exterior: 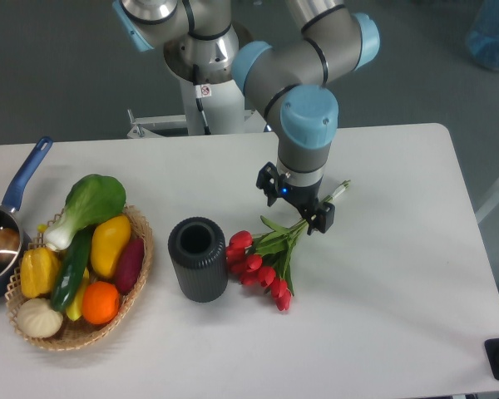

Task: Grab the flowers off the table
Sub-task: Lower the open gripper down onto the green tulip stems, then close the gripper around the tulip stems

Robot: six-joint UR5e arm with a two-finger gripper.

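1. The flowers [262, 258] lay mid-tabletop [399, 316], just beside the dark cylinder [199, 258] — stems running diagonally toward the far right corner.
2. The gripper [299, 208] sat directly over the stems — fingers spread, straddling them.

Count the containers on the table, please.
3: a basket of vegetables at left, a blue pot at the left edge, a dark cylinder beside the flowers.

Table [382, 332]: flowers [262, 262], cylinder [199, 258], basket [137, 278]
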